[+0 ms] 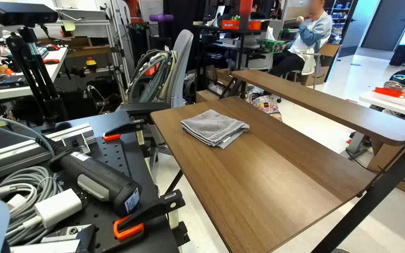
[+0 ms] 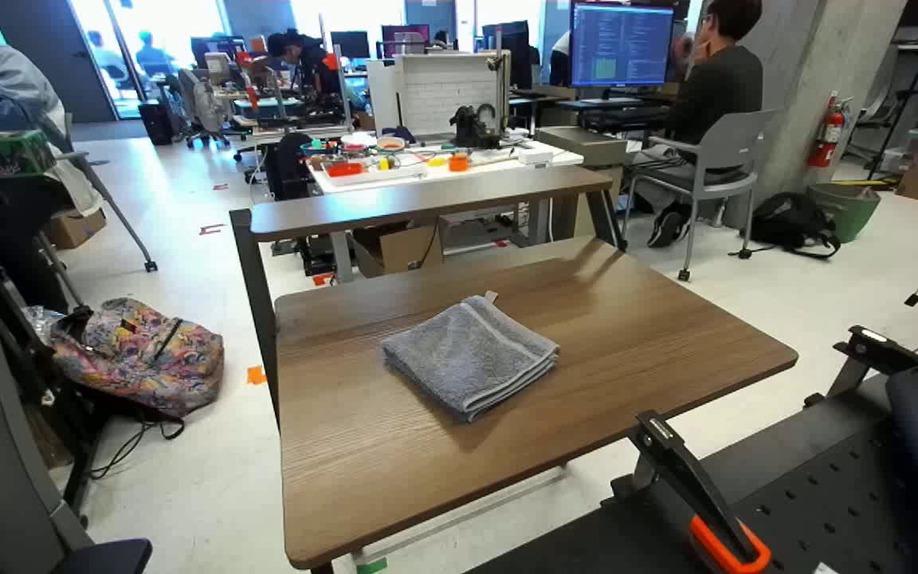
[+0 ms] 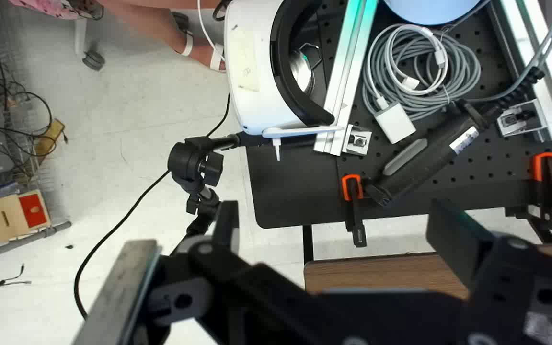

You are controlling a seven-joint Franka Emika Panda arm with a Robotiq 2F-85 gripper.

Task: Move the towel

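1. Because the brown table (image 1: 276, 182) stands apart from the black bench (image 1: 116, 158), anything you carry across loosely could drop between them.
2. The raised shelf (image 2: 427, 205) runs along the table's far side in an exterior view; swing too low and you may bump it.
3. The gray towel (image 2: 467, 363) lies folded on the table, left of the middle in both exterior views. It looks soft, so if you pinch just the top layer, the folds could flop open.
4. Your gripper (image 3: 337, 215) has its fingers (image 3: 453, 235) wide apart, holding nothing. Squeeze too high and you'd likely grab only air.
5. An orange-ended clamp (image 3: 355, 211) sticks out from the bench toward the table, so a low path might snag it.
6. In an exterior view, the little tag (image 2: 491, 297) pokes from the towel's far side; grab only that and it may slip.
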